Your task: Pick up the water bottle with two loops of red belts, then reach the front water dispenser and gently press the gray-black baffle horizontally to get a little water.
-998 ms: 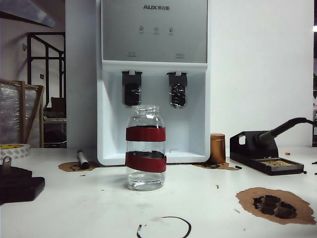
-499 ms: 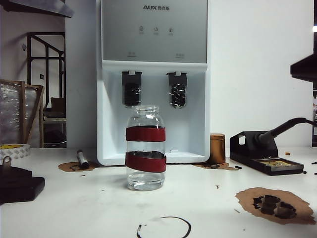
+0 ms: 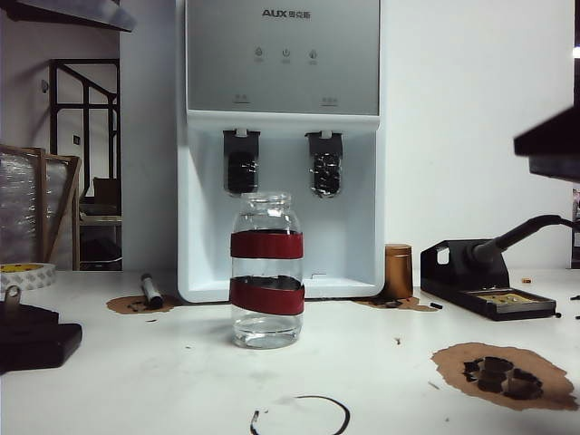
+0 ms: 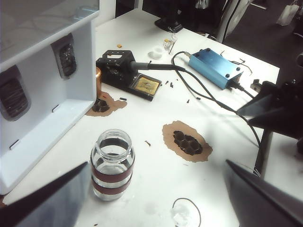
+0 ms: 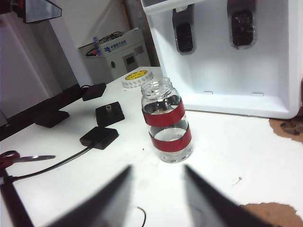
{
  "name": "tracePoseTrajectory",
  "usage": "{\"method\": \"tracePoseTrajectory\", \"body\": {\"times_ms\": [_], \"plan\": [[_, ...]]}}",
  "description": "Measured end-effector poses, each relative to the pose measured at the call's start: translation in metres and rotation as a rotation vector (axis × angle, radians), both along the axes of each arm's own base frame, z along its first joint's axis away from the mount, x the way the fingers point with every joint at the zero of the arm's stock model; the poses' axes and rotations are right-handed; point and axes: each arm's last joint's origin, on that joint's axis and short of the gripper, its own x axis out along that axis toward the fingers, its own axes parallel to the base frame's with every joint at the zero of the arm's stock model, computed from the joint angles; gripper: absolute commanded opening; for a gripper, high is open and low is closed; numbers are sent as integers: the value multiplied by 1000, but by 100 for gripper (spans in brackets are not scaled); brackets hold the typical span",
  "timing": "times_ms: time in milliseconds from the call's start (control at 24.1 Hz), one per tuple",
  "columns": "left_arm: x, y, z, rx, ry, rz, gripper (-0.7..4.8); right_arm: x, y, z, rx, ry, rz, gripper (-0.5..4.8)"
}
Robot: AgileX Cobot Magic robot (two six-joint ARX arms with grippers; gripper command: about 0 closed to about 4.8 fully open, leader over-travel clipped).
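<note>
The water bottle (image 3: pixel 266 270), a clear glass jar with two red bands, stands upright on the white table in front of the water dispenser (image 3: pixel 281 63). Two gray-black baffles (image 3: pixel 241 163) (image 3: pixel 325 165) hang in the dispenser's bay behind it. In the left wrist view my left gripper (image 4: pixel 157 162) is wide open above the table, with the bottle (image 4: pixel 112 165) close to one finger (image 4: pixel 47 198). My right gripper (image 5: pixel 157 166) is open with nothing between its fingers, well short of the bottle (image 5: pixel 166 120). The exterior view shows only dark arm parts at the top left and right edges.
A copper cylinder (image 3: pixel 398 271) and a black soldering stand (image 3: pixel 485 281) sit right of the dispenser. Brown scorched patches (image 3: pixel 503 373), a marker (image 3: pixel 151 290), a tape roll (image 3: pixel 25 272), a black block (image 3: pixel 32 335) and a wire loop (image 3: pixel 304 412) lie on the table. Scissors (image 5: pixel 14 158) lie at the left.
A dark part of the right arm has come into the exterior view at the right edge and grown larger. The left arm's part at the top left has shifted slightly. The bottle has not moved.
</note>
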Motion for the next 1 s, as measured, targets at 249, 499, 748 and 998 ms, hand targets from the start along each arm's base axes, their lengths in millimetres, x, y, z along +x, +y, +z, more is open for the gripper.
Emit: {"method": "tracePoseTrajectory", "body": {"times_ms": [249,499,748,998], "plan": [[0,0,0,-2,2,-4,479,2,0,4,-35,-76,-120,374],[0,0,0,-2,2,-4,479,3,0,11,35,-104,-147,374],[0,0,0,-1,3,-4,479,7,3,17,91,-119,-123,372],[0,0,0,-1,3,-4,479,16,8,66,71,-177,-102,377]]}}
